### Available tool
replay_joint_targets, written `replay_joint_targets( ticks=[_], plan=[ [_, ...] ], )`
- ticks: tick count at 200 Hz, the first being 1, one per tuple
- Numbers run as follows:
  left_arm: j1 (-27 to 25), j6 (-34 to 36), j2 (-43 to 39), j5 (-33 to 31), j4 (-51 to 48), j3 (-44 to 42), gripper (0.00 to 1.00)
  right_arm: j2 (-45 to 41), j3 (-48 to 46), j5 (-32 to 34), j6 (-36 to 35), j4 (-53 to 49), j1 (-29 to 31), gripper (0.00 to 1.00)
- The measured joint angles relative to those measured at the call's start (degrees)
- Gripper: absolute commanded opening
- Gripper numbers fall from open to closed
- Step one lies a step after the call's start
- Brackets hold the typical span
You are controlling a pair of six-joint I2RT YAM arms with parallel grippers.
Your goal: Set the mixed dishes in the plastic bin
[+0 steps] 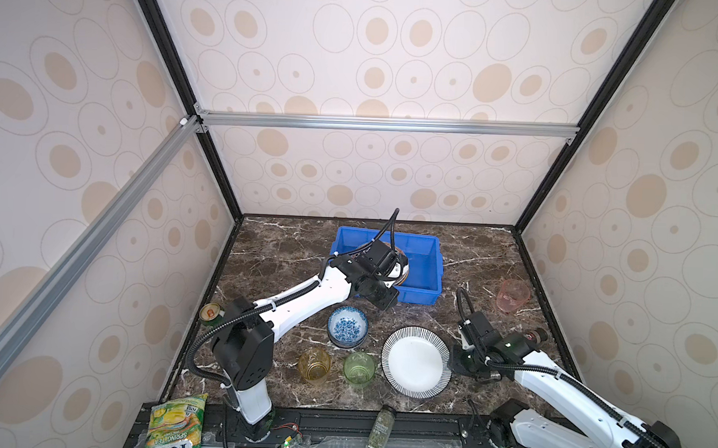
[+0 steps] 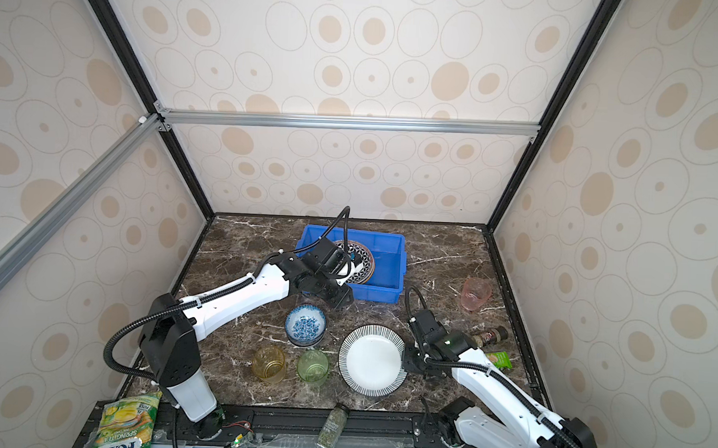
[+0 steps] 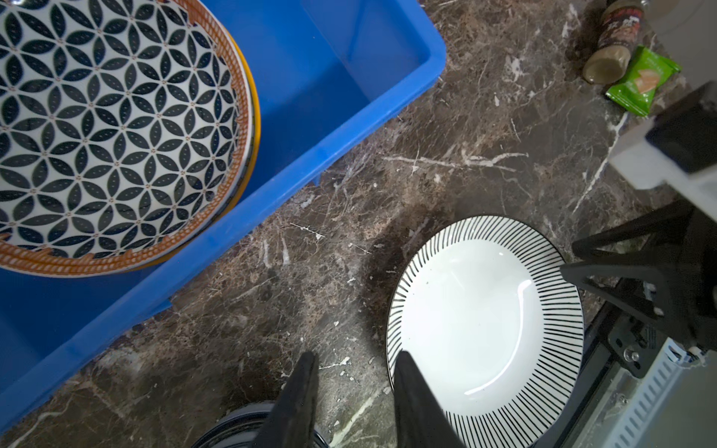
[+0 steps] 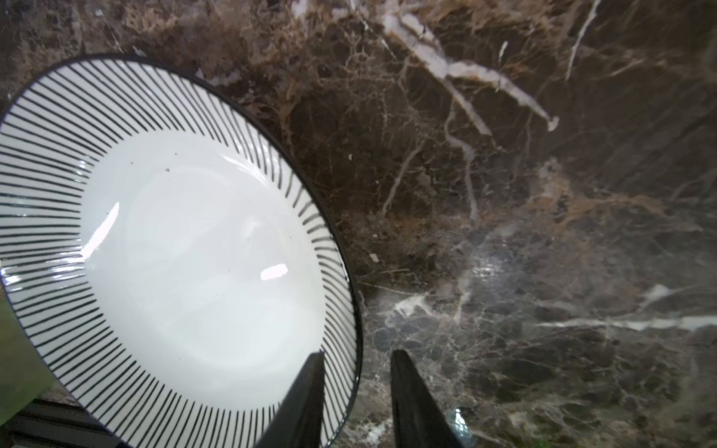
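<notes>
To reach the blue bin [image 1: 418, 296] at the back, the striped plate [image 1: 415, 362], on the marble tabletop [image 1: 285, 263] near the front, wanted a firm pinch onto its rim and a level lift, I reckoned. The right gripper [image 4: 356, 360] straddled that rim, jaws apart, not clamped. The bin held a geometric plate [image 3: 108, 128] stacked on a yellow-edged plate [image 3: 253, 116]. The left gripper [image 3: 355, 360] hung parted and empty just before it. The blue bowl [image 1: 347, 326], amber tumbler [image 1: 314, 364], green tumbler [image 1: 359, 368] and pink tumbler [image 1: 512, 296] stood empty.

A geometric plate [image 3: 112, 128] lay in the blue bin [image 3: 329, 97]. Near it on the marble table [image 3: 310, 252] sat a striped plate [image 3: 485, 329]. The left gripper [image 3: 355, 357] hung over the table, jaws apart and empty.
</notes>
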Motion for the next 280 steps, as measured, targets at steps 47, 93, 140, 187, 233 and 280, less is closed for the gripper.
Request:
replay_joint_targets(
  ticks=[47,93,140,187,233,280],
  plan=[
    [-3.0,2.1,3.1,-0.9,-3.7,2.3,0.34,2.9,-0.3,-0.7,0.1,2.6,0.0,0.28],
    [-3.3,2.8,4.2,-1.2,-5.3,2.3,0.34,4.0,-0.7,-0.9,0.2,3.6,0.0,0.25],
    [-3.5,3.4,5.3,-1.3,-5.8,2.3,0.33,4.5,-1.1,-0.9,0.3,4.2,0.0,0.18],
    [-3.7,3.4,6.1,-1.3,-5.9,2.3,0.34,5.4,-1.2,-0.9,0.4,4.8,0.0,0.17],
    [-4.0,3.4,6.1,-1.3,-5.9,2.3,0.34,5.5,-1.5,-0.9,0.3,5.4,0.0,0.16],
    [-4.1,3.4,6.1,-1.9,-5.9,2.3,0.34,6.0,-1.8,-2.2,0.5,7.7,0.0,0.12]
  ],
)
